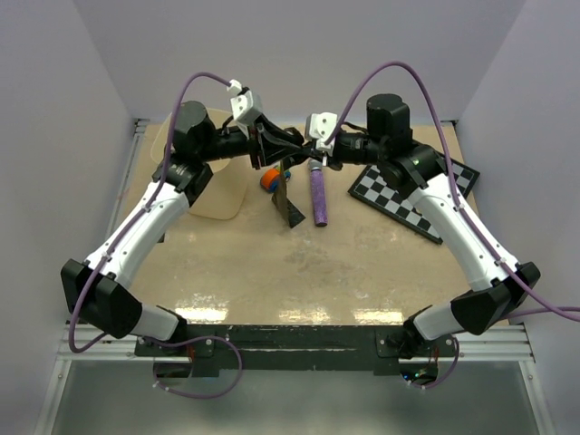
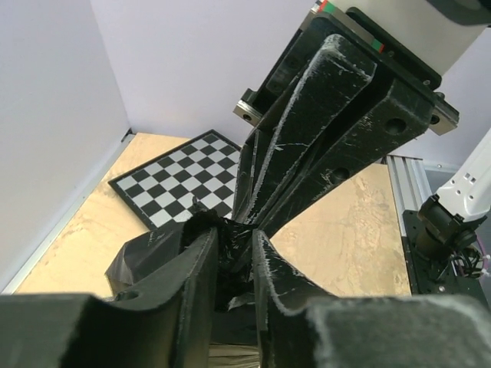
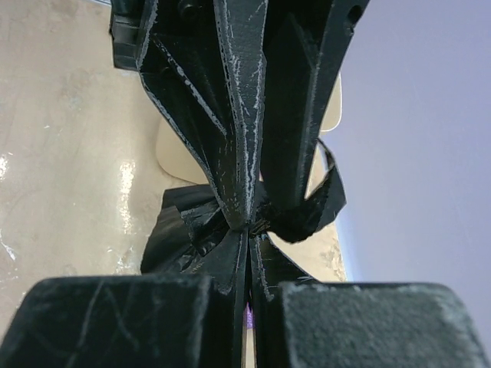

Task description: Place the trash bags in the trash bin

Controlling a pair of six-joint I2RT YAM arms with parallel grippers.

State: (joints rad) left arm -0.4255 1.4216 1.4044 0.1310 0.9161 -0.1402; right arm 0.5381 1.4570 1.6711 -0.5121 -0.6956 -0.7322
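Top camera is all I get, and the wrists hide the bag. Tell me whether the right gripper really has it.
Observer: Yes. In its wrist view the right gripper is shut, with the bag pinched between its fingertips.
Operator: Check the left one.
Observer: Its wrist view shows the left gripper closing on the bag too, with film bunched in the narrow gap between its fingers.
Operator: Give me their spacing.
Observer: Tip to tip. Both are at nearly the same spot, so the film there is crumpled together rather than stretched between them.
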